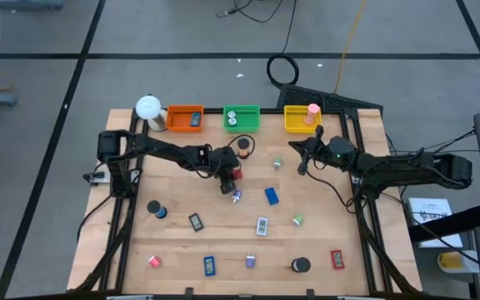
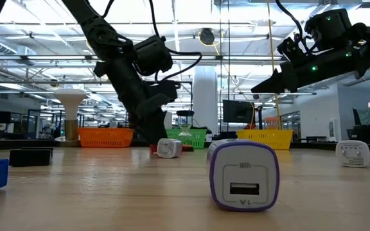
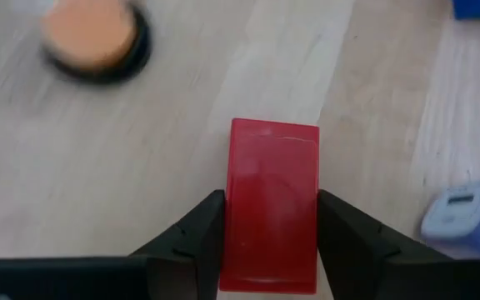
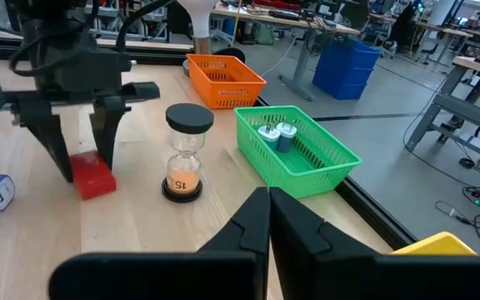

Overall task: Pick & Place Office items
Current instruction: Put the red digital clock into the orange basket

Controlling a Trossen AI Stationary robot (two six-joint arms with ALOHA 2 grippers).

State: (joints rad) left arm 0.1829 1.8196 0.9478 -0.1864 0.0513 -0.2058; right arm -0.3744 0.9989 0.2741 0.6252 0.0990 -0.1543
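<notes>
A flat red rectangle (image 3: pixel 273 200) is held just above the wooden table (image 1: pixel 332 225), left of centre (image 1: pixel 236 174). My left gripper (image 3: pixel 271 242) reaches down over it, one finger on each of its long sides. My right gripper (image 4: pixel 269 217) is shut on nothing and hangs level above the table's far right part (image 1: pixel 300 162). Other office items are scattered over the table: a blue rectangle (image 1: pixel 272 196), a white-and-purple charger (image 1: pixel 237 196), black rolls (image 1: pixel 300 265) and small coloured pieces. My left gripper has the red rectangle's two long sides (image 3: pixel 311 225) between its two fingers, near the end closest to the wrist. The fingers (image 4: pixel 57 154) slant steeply down from above and lie along the rectangle. The rectangle is held tilted just above the table.
An hourglass with orange sand (image 4: pixel 182 154) stands right beside the red rectangle. An orange tray (image 1: pixel 184 117), a green tray (image 1: pixel 241 117) and a yellow tray (image 1: pixel 301 118) line the far edge, with a white ball lamp (image 1: pixel 148 107) to their left.
</notes>
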